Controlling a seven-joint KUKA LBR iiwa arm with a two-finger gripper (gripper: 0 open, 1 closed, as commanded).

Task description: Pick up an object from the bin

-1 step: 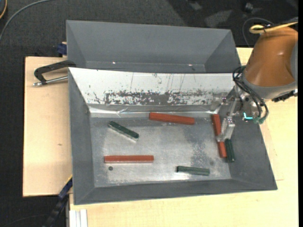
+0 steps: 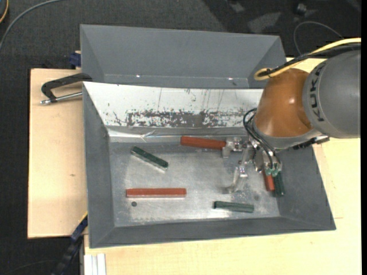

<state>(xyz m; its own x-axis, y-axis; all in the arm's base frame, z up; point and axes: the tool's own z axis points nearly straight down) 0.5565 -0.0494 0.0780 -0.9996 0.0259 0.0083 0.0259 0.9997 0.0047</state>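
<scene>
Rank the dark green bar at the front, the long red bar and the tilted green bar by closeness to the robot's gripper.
1. Dark green bar: at the front of the bin, just in front of the gripper.
2. Long red bar: front left.
3. Tilted green bar: left, towards the back, only a little farther than the red one.

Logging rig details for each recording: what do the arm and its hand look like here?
A thick grey arm with dark KUKA lettering, a rounded orange cover at the wrist, a yellow cable looping over it, black cables beneath, and a small silvery metal hand.
</scene>
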